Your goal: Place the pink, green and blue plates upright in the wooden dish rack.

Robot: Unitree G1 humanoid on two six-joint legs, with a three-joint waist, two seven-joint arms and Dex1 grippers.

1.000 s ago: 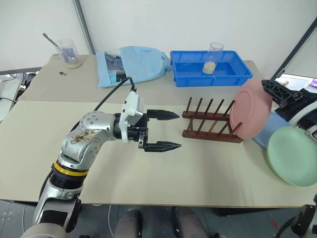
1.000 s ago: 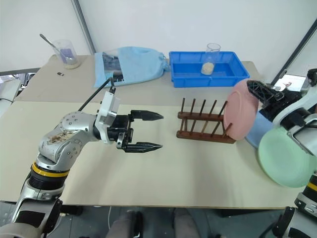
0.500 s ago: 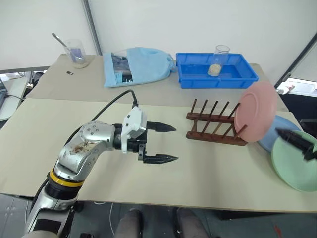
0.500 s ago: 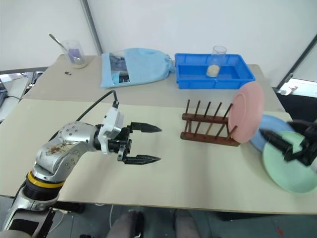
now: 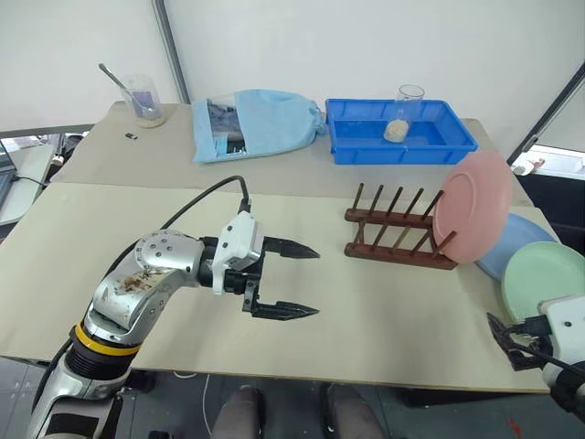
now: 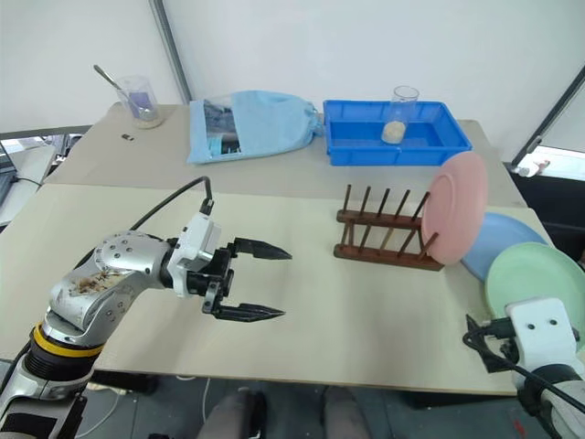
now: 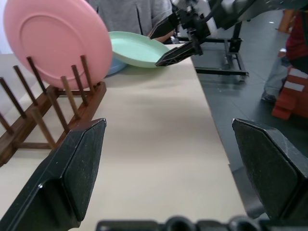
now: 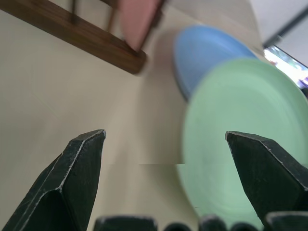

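Jaws of both grippers stand wide and empty: right gripper [image 5: 514, 346] at the counter's [image 5: 384, 311] near edge, left gripper [image 5: 285, 280] mid-counter. Beyond, green plate [image 5: 547, 279] overlaps blue plate [image 5: 508, 247]; pink plate [image 5: 473, 207] stands upright in the wooden dish rack [image 5: 398, 245].

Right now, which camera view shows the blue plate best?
The right wrist view: the blue plate lies broad there, partly under the green plate. The head views show a blue crescent behind the pink plate; the left wrist view, a sliver.
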